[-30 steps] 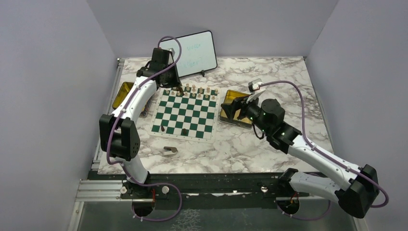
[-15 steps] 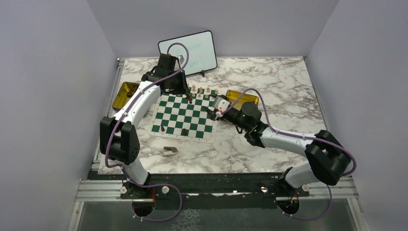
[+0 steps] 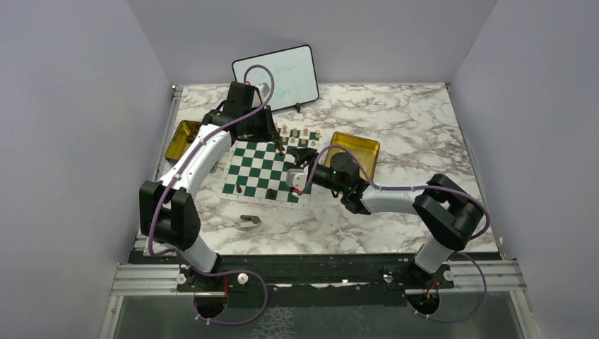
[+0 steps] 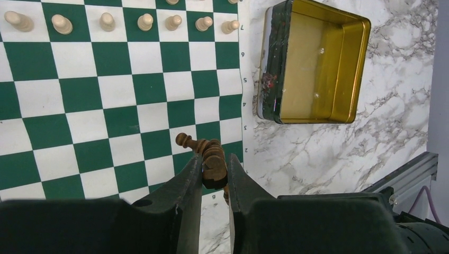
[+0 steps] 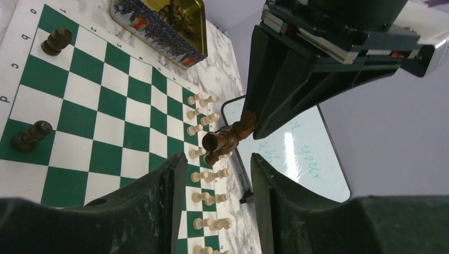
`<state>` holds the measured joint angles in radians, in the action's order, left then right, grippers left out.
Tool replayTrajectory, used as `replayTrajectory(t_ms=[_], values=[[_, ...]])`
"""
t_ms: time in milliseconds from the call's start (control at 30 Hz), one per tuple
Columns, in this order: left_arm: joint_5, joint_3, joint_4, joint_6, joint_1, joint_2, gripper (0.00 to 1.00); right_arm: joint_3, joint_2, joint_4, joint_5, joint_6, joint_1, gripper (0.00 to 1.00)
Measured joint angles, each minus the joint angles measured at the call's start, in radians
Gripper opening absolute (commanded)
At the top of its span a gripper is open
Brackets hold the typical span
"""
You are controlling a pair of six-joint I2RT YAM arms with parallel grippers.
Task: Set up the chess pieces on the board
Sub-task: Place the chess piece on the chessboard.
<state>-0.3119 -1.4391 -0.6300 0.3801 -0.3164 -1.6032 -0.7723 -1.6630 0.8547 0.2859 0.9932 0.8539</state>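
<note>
The green and white board (image 3: 263, 169) lies at mid-table. Light tan chess pieces (image 3: 295, 133) line its far rows, seen also in the left wrist view (image 4: 106, 21). Two dark pieces (image 3: 271, 193) stand near its front edge. My left gripper (image 3: 280, 147) hangs over the board's far right part, shut on a clump of dark brown pieces (image 4: 213, 159). My right gripper (image 3: 300, 157) is just to its right, open, and points at that clump (image 5: 225, 140). The clump hangs just past the right fingertips (image 5: 180, 159), with nothing between them.
A gold tin (image 3: 357, 148) sits right of the board, shown hollow in the left wrist view (image 4: 317, 63). Another tin (image 3: 182, 138) on the left holds dark pieces (image 5: 174, 13). A whiteboard (image 3: 282, 74) leans at the back. A brownish scrap (image 3: 248, 221) lies before the board.
My right arm has swung left from the right tin to the board, up to the left gripper, and its jaws have narrowed. My left gripper has moved a little right with its dark pieces.
</note>
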Motion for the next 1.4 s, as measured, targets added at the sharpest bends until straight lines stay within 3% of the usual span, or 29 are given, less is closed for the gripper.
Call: replayTrajectory(t_ms=[167,900,1033,1167,1400], values=[[-0.020,0.014,-0.001,0.001,0.000,0.000,0.18,-0.013,-0.027,0.025,-0.005,0.065,0.019,0.46],[-0.058,0.030,0.000,0.005,0.000,0.031,0.18,-0.045,-0.106,0.095,-0.047,0.136,0.037,0.43],[-0.063,0.030,0.000,0.005,0.000,0.031,0.18,-0.045,-0.118,0.110,-0.058,0.139,0.037,0.37],[-0.064,0.030,0.000,0.005,0.000,0.031,0.18,-0.045,-0.123,0.128,-0.063,0.142,0.037,0.22],[-0.062,0.030,0.000,0.005,0.000,0.031,0.18,-0.045,-0.124,0.155,-0.064,0.129,0.037,0.08]])
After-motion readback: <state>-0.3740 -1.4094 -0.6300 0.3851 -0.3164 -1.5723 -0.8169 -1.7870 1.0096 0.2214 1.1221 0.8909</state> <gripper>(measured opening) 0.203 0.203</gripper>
